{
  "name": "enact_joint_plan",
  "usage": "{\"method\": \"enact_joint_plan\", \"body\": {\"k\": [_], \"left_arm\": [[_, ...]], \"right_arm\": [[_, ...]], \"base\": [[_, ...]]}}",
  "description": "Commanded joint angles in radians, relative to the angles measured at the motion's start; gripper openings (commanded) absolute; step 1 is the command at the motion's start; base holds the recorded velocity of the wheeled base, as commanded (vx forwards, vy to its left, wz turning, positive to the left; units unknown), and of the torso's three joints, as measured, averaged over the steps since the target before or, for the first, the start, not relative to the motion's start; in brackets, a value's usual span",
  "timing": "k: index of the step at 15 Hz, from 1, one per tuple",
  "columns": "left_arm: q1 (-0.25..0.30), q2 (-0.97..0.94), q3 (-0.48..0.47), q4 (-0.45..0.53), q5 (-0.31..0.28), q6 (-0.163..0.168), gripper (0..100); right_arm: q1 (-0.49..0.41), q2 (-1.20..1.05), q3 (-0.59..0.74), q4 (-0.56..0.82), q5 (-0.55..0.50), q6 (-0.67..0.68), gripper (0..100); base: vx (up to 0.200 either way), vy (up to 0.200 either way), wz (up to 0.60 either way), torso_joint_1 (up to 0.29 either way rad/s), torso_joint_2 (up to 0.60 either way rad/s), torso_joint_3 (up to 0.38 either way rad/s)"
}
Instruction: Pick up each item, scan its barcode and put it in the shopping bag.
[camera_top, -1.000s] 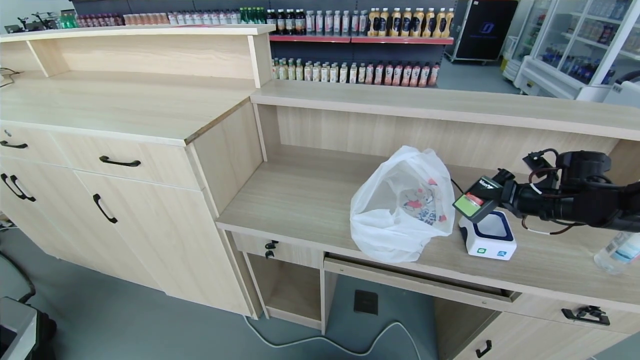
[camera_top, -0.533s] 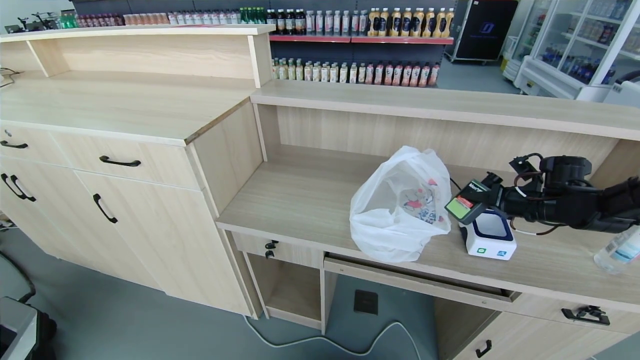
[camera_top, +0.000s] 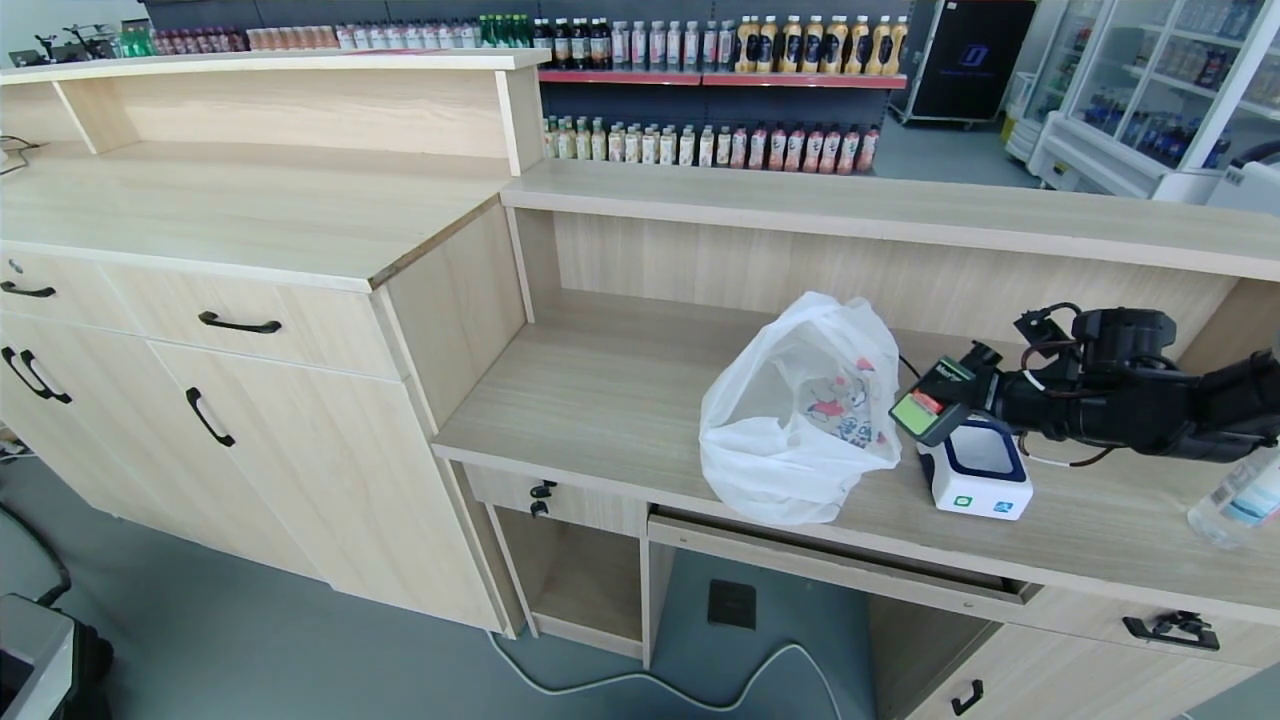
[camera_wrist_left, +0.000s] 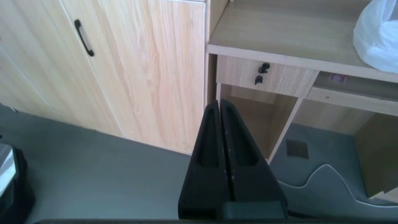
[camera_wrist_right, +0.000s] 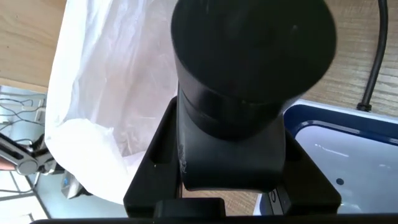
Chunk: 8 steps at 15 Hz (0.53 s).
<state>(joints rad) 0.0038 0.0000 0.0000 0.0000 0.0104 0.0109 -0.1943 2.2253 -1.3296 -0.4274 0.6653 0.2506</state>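
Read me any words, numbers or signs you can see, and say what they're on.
Nothing reads clearly.
Pack in right claw: label print blurred.
Bag: printed lettering too small.
Scanner: two front icons, unreadable.
Shelf bottles: labels too small.

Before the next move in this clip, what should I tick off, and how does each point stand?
1. Pack held in right gripper: ok.
2. Pack at scanner: ok, at the edge nearest the bag.
3. Barcode read: cannot tell.
4. Bag mouth open for the drop: cannot tell.
5. Left gripper clear of bag: ok, shut, low by the cabinet.
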Motion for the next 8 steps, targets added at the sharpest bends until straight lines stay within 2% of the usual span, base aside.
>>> {"method": "enact_joint_plan", "body": {"k": [1, 8], "left_arm": [[0.001, 0.000, 0.000, 0.000, 0.000, 0.000, 0], [0.001, 0.000, 0.000, 0.000, 0.000, 0.000, 0]], "right_arm": [[0.001, -0.024, 0.007, -0.001, -0.010, -0.001, 0], [-0.001, -0.049, 0.064, 0.003, -0.061, -0.019, 0]], "base": [[0.000, 0.000, 0.00, 0.000, 0.00, 0.000], [0.000, 0.000, 0.00, 0.000, 0.00, 0.000]]}}
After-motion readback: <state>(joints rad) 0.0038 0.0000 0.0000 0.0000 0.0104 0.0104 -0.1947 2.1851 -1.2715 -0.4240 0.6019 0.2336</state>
